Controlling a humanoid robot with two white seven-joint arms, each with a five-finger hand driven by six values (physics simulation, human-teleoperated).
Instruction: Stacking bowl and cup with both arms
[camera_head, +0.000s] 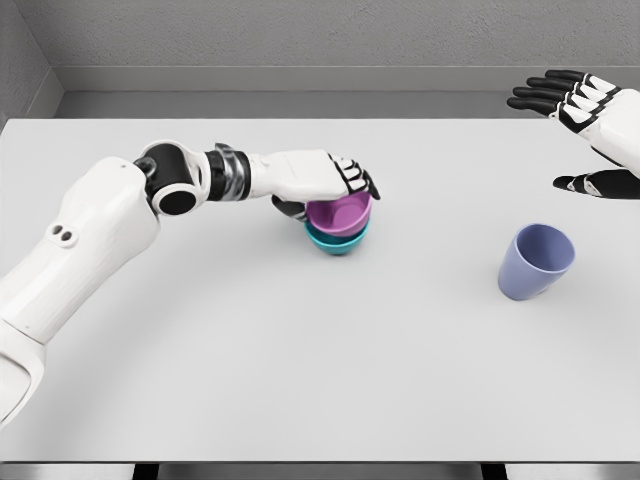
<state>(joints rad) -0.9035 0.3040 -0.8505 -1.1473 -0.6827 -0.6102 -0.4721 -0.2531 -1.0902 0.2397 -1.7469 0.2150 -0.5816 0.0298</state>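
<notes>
A purple bowl (340, 214) sits nested in a teal bowl (337, 241) near the middle of the white table (300, 370). My left hand (335, 180) lies over the purple bowl's rim, fingers curled around it from above and behind. A lavender cup (536, 262) stands upright at the right, slightly tilted toward me. My right hand (580, 130) hovers above and behind the cup at the far right edge, fingers spread and thumb apart, holding nothing.
A grey wall (300, 40) runs behind the table's far edge. Bare tabletop stretches between the bowls and the cup and across the whole front.
</notes>
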